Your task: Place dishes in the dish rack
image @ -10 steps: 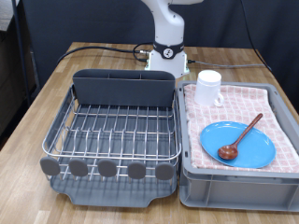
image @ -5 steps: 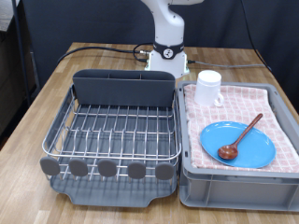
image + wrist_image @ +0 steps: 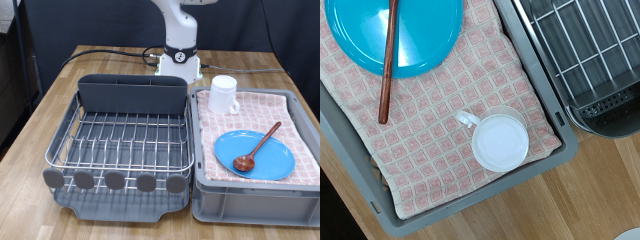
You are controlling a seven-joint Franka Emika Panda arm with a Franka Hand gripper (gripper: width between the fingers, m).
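A round light-blue plate point(image 3: 255, 155) lies in the grey bin on a pink checked cloth, with a reddish-brown wooden spoon point(image 3: 256, 147) resting across it. A white mug point(image 3: 222, 94) stands upside down on the cloth behind the plate. The wire dish rack point(image 3: 125, 140) on its dark tray sits to the exterior view's left of the bin and holds nothing; its grey cutlery compartment point(image 3: 133, 94) is at the back. The wrist view looks down on the mug point(image 3: 501, 140), plate point(image 3: 395, 30), spoon point(image 3: 387, 60) and a corner of the rack point(image 3: 590, 50). The gripper is out of view; only the arm's base point(image 3: 181, 40) shows.
The grey plastic bin point(image 3: 255, 190) with the pink checked cloth point(image 3: 250, 108) takes up the exterior view's right. A black cable point(image 3: 100, 55) runs over the wooden table point(image 3: 60, 90) behind the rack. The table's edge lies at the exterior view's left.
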